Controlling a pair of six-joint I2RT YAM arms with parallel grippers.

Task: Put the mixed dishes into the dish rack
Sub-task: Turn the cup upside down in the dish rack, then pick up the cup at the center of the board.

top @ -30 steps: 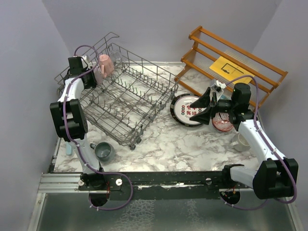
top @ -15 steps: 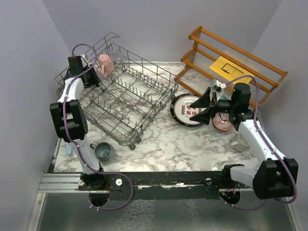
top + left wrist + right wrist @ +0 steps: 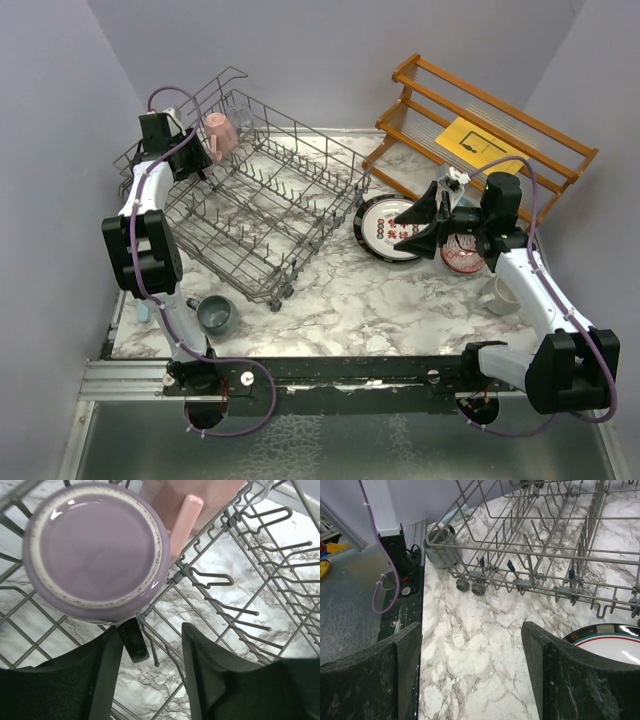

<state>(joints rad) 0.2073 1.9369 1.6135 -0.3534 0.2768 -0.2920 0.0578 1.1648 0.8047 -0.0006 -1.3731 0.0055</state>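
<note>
**Over the rack's far-left corner: both pairs of jaws apart, nothing held**

From above, your left gripper (image 3: 193, 150) hangs over the far-left corner of the dish rack (image 3: 262, 205), just beside the pink mug (image 3: 219, 135) seated there. The rack lies skewed on the marble table (image 3: 340, 295), most tines bare. A grey-teal mug (image 3: 215, 314) stands on the table off the rack's near corner, close to the left edge. Your right gripper (image 3: 416, 225) is spread over the black-rimmed plate (image 3: 383, 228), which lies between the rack's right end and the wooden shelf (image 3: 500, 115). A red patterned bowl (image 3: 462, 257) is just right of the plate, and a cream mug (image 3: 500, 295) sits near the right edge. You have open marble between the rack and the near edge.

Left wrist: your fingers (image 3: 90, 675) are parted, with a mauve mug's dark handle in the gap. The mug (image 3: 95, 550), base up, sits in the rack just ahead of the left finger, the pink mug's handle beside it. Bare tines run off to the right.

Right wrist: your jaws are wide apart and grip nothing, with bare marble between them. The plate's rim shows beside the right finger. The rack's wheeled edge crosses ahead, apart from both fingers.
</note>
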